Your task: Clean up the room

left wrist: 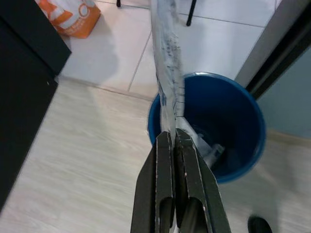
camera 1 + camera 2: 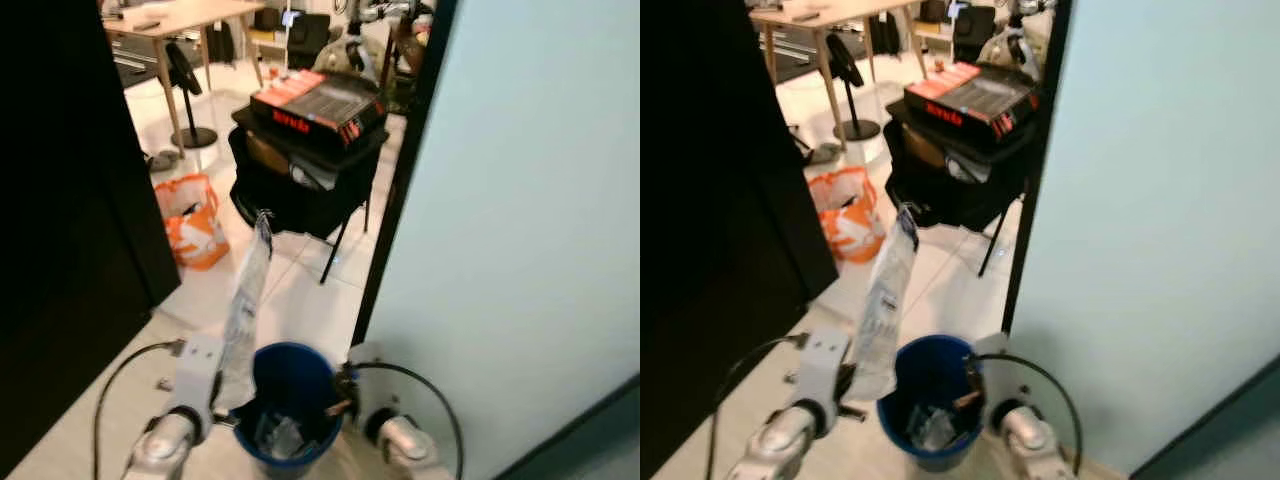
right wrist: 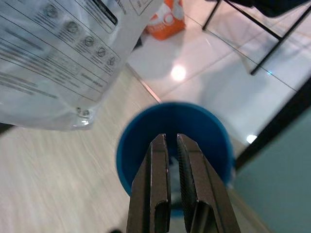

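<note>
Upright, plastic bag [image 1: 167, 73] pinched in left pincer [image 1: 173, 138] beside blue bin [image 1: 228, 121].

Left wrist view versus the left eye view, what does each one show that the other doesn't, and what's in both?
Left wrist view alone: the left pincer seen close, its fingers pinched shut on the bottom edge of the clear plastic bag.

Left eye view alone: the red and black box on a black stand, a wooden table further back, and the right pincer at the bin's rim.

Both: the blue bin with scraps inside, the bag standing above it, the orange bag on the floor.
</note>
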Tool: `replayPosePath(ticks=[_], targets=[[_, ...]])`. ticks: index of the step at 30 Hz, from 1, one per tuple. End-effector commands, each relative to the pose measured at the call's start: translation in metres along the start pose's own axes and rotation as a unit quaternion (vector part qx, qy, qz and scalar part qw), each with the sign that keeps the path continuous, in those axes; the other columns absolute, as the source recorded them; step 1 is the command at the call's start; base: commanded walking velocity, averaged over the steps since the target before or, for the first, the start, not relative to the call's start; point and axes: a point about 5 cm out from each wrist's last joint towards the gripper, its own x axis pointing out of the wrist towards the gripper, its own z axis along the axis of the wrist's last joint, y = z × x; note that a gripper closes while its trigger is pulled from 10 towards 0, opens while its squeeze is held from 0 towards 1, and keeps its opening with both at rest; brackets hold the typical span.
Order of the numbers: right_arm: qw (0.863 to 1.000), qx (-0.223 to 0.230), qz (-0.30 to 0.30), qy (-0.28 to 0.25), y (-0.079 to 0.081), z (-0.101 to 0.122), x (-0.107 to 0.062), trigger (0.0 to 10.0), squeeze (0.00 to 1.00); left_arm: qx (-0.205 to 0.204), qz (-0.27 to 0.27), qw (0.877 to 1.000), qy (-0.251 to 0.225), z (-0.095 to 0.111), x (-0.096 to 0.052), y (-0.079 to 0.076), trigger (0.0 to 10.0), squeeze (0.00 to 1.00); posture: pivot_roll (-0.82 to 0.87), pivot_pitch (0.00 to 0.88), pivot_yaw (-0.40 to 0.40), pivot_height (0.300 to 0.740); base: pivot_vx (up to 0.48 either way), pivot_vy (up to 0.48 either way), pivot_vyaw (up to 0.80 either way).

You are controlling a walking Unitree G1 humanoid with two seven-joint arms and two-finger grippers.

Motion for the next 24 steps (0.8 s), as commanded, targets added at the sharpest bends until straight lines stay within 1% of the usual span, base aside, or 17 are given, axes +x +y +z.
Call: replayPosePath(ticks=[1,4,13,15,21,22,23,24], targets=[[1.0,-0.002,-0.01,0.019,-0.008,-0.0095,-0.006,10.0,0.0,-0.004,-0.016,1.0,0.001,-0.0007,-0.0002,-0.0055,10.0,0.0,0.0,0.096,-0.045,0.74,0.277,0.0,0.0],[1.0,-0.004,-0.011,0.024,-0.0082,-0.0119,-0.0068,10.0,0.0,0.005,-0.023,1.0,0.011,-0.0023,-0.0001,-0.0078,10.0,0.0,0.0,0.099,-0.044,0.74,0.092,0.0,0.0],[1.0,-0.003,-0.012,0.028,-0.008,-0.0131,-0.0073,10.0,0.0,0.004,-0.019,1.0,0.007,-0.002,-0.0003,-0.0071,10.0,0.0,0.0,0.105,-0.041,0.74,0.0,0.0,0.0],[1.0,-0.003,-0.013,0.027,-0.0081,-0.0128,-0.0071,10.0,0.0,0.014,-0.021,1.0,0.009,-0.0018,0.0003,-0.0076,10.0,0.0,0.0,0.109,-0.043,0.74,0.0,0.0,0.0],[1.0,-0.004,-0.012,0.028,-0.0082,-0.0124,-0.0068,10.0,0.0,0.02,-0.016,1.0,0.017,-0.0032,0.0017,-0.0072,10.0,0.0,0.0,0.113,-0.045,0.74,0.0,-0.464,0.0],[1.0,-0.004,-0.012,0.028,-0.0083,-0.0124,-0.0068,10.0,0.0,0.013,-0.013,1.0,0.017,-0.0036,0.0018,-0.0072,10.0,0.0,0.0,0.113,-0.045,0.74,0.0,-0.341,0.0],[1.0,-0.005,-0.012,0.028,-0.0083,-0.0124,-0.0069,10.0,0.0,-0.004,-0.008,1.0,0.019,-0.0043,0.0017,-0.0066,10.0,0.0,0.0,0.113,-0.045,0.74,0.0,0.0,0.0],[0.999,-0.003,-0.011,0.03,-0.0083,-0.013,-0.0069,10.0,0.0,-0.003,-0.006,1.0,0.019,-0.0048,0.002,-0.0064,10.0,0.0,0.0,0.114,-0.046,0.74,0.0,0.0,0.0]])
